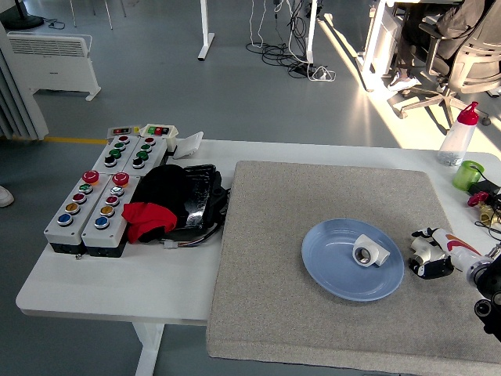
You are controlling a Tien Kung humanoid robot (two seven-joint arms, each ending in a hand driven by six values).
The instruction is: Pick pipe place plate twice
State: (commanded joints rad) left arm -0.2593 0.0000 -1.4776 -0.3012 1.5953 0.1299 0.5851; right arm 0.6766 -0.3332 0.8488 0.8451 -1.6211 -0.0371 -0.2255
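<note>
A blue plate (337,276) lies on the grey mat, right of centre. One white pipe fitting (369,251) rests inside it near its right rim. A second white pipe fitting (422,251) sits on the mat just right of the plate. My right hand (430,257) comes in from the right edge and has its fingers curled around this second fitting, low on the mat. The left arm does not show.
The grey mat (274,313) covers the table's right half. Four grey button boxes (98,194) and a black and red bundle (168,202) lie at the left. A clear bottle with a red cap (458,135) and a green cup (468,174) stand at the far right.
</note>
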